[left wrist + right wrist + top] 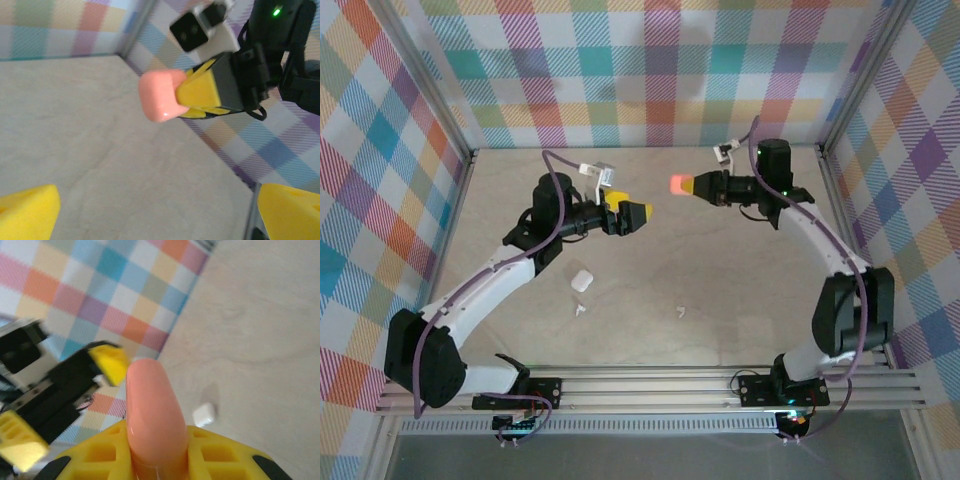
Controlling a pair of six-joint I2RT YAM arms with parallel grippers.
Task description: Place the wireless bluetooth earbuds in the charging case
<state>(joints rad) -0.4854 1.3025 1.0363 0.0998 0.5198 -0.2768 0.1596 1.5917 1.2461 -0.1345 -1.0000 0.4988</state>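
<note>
Right tool (692,185) is clamped on the pink case (676,184), holding it in the air over the far half of the tabletop (740,290). The case sticks out of the fingers with its long axis roughly level, pointing at the left tool (642,213). Left tool jaws are wide apart with nothing in them, facing the case head-on with a clear gap between. From the left wrist the case sits ahead, between the two yellow fingertips. The relation that matters: case and left tool are lined up nose to nose, with the left tool slightly nearer the bases. The case looks closed, but I can't read the seam from here. My guess is the left tool goes in on the free end to open or steady it. The buds are in neither tool. Two tiny white specks lie on the tabletop nearer the bases: near-left bud (579,310) just beside the white case (582,280) on the left arm's side, and centre bud (680,311) between the arms. Both are too small to tell how they lie.
</note>
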